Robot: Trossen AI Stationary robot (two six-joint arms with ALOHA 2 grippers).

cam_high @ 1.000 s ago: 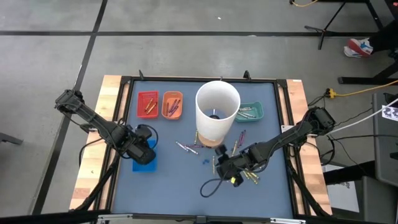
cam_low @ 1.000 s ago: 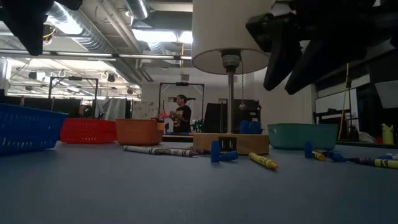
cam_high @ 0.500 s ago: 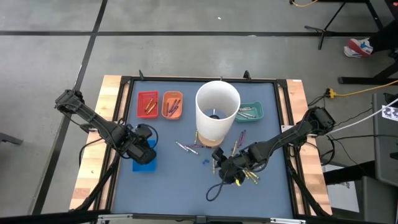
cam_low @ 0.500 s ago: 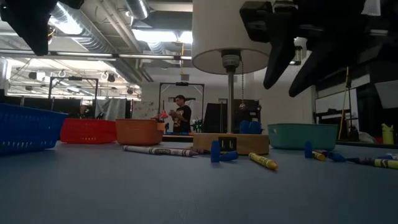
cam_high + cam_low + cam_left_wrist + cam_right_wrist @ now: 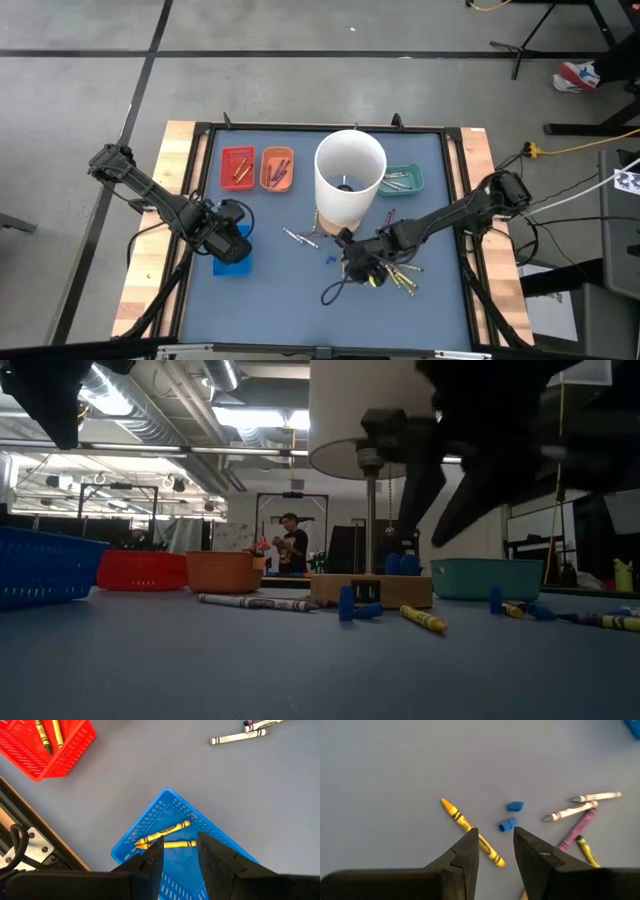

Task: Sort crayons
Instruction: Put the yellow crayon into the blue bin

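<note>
Crayons lie loose on the blue-grey mat: a yellow one [image 5: 470,831], two white ones [image 5: 570,811], a purple one [image 5: 577,827], and two short blue bits [image 5: 507,825]. More lie right of the white cylinder's base [image 5: 400,281]. My right gripper [image 5: 496,837] hangs open above the mat, near that base [image 5: 355,262]. The yellow crayon's near end lies below the gap between its fingers, untouched. My left gripper [image 5: 180,852] hangs open over the blue tray [image 5: 165,815], which holds two yellow crayons [image 5: 162,832].
A tall white cylinder [image 5: 350,178] stands on a wooden base mid-table, just beyond my right gripper. A red tray [image 5: 237,167], an orange tray [image 5: 277,168] and a teal tray [image 5: 402,180] sit along the far side with crayons in them. A black cable loops near the table's front [image 5: 335,293].
My right gripper has moved toward the table's left and far side, closer to the white cylinder's base. It has sunk a little and rolled about its own axis. Its fingers stay apart. The crayons have not moved.
</note>
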